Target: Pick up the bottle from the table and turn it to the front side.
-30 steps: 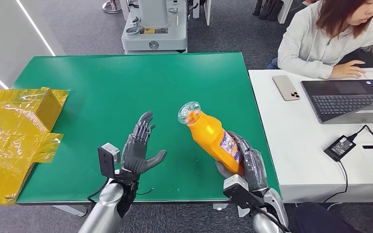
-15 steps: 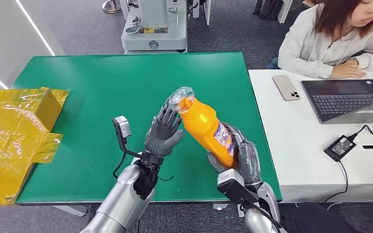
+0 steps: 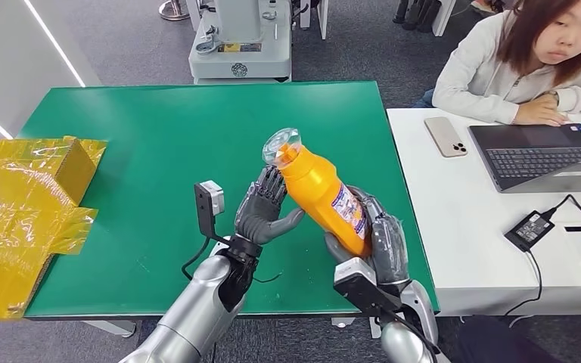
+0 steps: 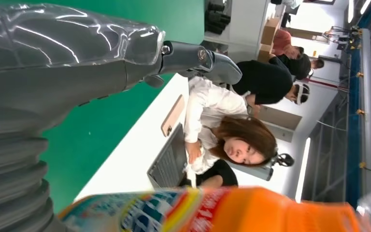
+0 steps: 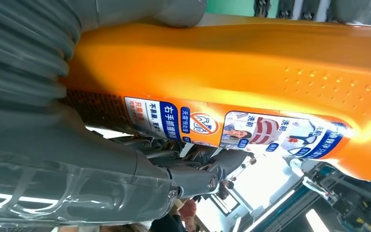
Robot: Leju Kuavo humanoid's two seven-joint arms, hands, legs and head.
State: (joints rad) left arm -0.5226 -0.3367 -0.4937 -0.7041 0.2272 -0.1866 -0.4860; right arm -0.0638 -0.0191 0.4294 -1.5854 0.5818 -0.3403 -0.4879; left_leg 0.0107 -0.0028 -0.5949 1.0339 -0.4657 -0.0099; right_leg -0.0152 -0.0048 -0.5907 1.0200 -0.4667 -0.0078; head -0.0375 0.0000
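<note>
While your right robot hand [image 3: 378, 240] clamps the lower body of the orange bottle [image 3: 319, 190], lifted off the green table [image 3: 159, 136] and tilted with its clear cap away from you, your left robot hand [image 3: 265, 212] hovers close to its side, fingers apart, not closed on it. Wrap the left securely before loosening the right, then rotate slowly until the label faces front.

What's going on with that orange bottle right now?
Right hand grips orange bottle, tilted above green table. Left hand near its neck. Nothing in the way.
</note>
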